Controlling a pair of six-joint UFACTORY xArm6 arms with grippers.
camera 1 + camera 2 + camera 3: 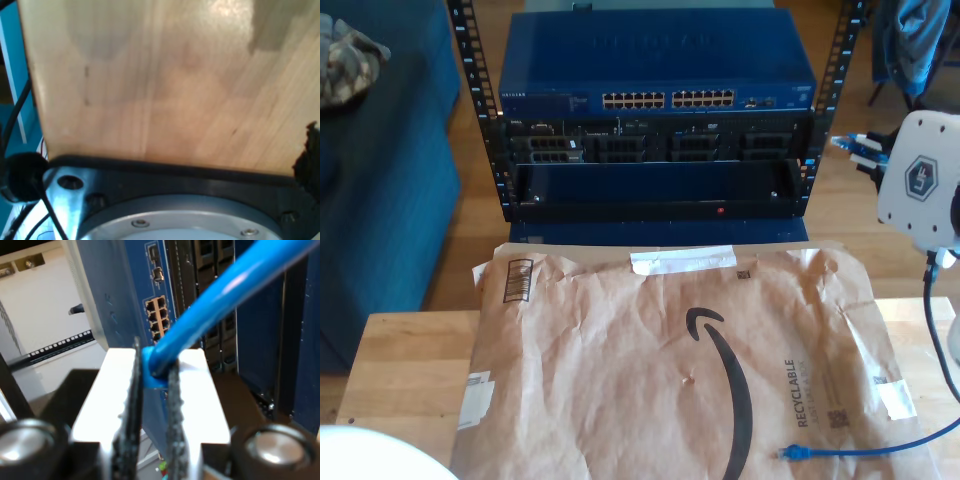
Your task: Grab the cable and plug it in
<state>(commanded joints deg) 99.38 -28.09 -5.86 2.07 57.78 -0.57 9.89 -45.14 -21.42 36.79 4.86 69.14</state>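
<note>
At three o'clock of the exterior view, your second gripper (152,390) pinches the cable (220,305) near its plug, which feels light and bendy; the first gripper is open.

Looking like a home room doubling as a networking bench: open rack (655,110) holding a blue switch (657,70) (rows of ports), sitting on wood flooring (470,250), blue couch (380,180) beside it, wooden table (400,370) wearing a paper mailer (650,370).
</note>
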